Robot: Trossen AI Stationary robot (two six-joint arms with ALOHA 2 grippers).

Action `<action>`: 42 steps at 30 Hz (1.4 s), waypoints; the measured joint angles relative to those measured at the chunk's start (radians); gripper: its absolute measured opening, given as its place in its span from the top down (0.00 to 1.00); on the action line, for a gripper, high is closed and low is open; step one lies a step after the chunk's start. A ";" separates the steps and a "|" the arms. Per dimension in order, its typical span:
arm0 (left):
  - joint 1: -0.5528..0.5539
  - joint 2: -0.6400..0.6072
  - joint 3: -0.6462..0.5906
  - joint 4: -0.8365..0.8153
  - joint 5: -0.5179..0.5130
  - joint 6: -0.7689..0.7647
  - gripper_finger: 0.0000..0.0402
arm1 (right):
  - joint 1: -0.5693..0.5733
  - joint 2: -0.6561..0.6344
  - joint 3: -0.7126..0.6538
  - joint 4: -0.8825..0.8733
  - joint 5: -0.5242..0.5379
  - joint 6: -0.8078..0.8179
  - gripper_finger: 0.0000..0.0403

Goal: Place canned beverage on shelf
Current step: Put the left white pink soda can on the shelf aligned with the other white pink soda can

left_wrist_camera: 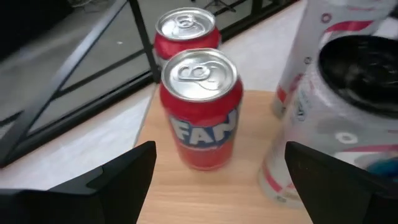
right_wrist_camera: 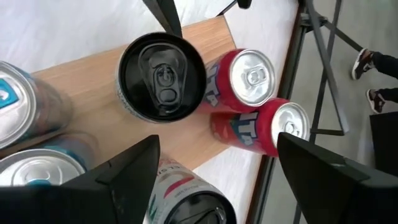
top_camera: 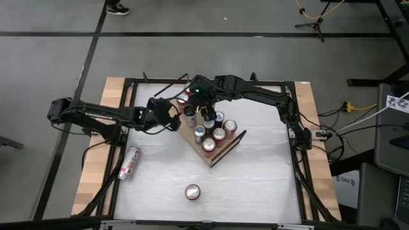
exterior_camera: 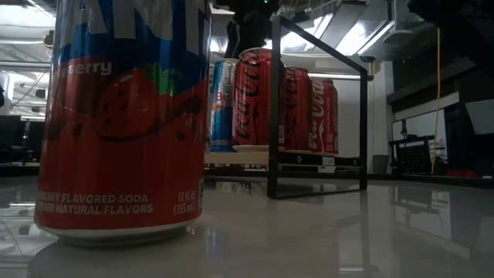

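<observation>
Where open left end effector [left_wrist_camera: 214, 171] faces, red can [left_wrist_camera: 200, 109]

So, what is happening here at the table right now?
Two robot arms are stocking a wooden shelf with canned drinks. Both grippers are open and empty at its far end: the left gripper faces a red Fanta can standing on the board, and the right gripper hangs above a black-topped can. Several cans already stand on the shelf. Off it, a Fanta strawberry can stands on the table and a white can lies on its side.
</observation>
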 joint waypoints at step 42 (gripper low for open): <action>-0.014 -0.023 0.000 0.070 -0.018 -0.010 0.13 | 0.000 0.022 0.000 0.060 -0.151 0.018 0.21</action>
